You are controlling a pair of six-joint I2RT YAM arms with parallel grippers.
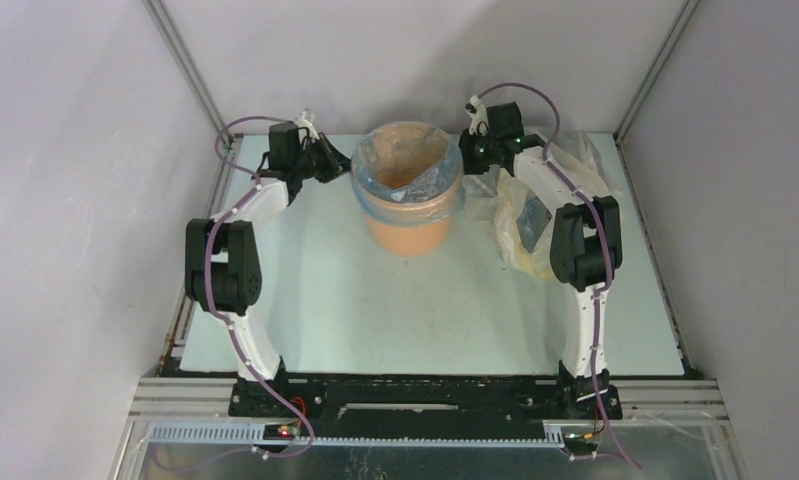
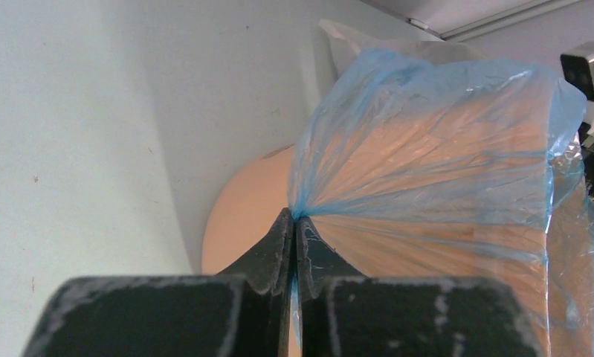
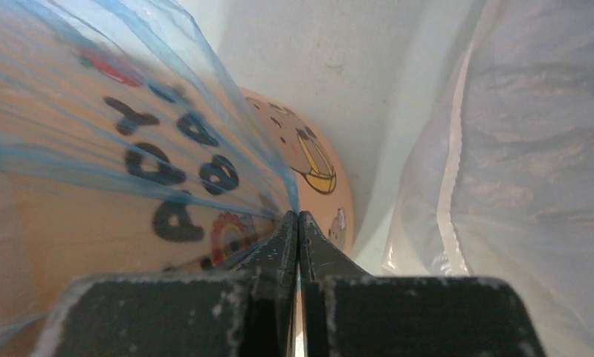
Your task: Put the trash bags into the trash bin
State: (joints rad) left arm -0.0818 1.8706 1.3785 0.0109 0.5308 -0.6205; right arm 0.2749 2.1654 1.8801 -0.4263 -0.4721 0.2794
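closest in, the left gripper (image 2: pixel 294 217) has its jaws pressed together on a gathered pinch of the trash bag (image 2: pixel 427 141), blue film fanning out from the tips toward the right; the right gripper (image 3: pixel 299 217) mirrors it, jaws closed on the same film, which spreads away to its left; between them stands the trash bin (image 1: pixel 407 225), upright toward the far edge of the table (image 1: pixel 375 320), the bag lining it with its mouth folded over the rim; so the bin lies right of the left pincer and left of the right one, each arm just beside its own side of the rim, neither nearer; the two pinches sit on a left-right line across the mouth; i judge the coming move to be drawing each edge further down the outer wall; a yellowish-clear bag (image 1: pixel 523 215) slumps just right of the bin, under the right arm.
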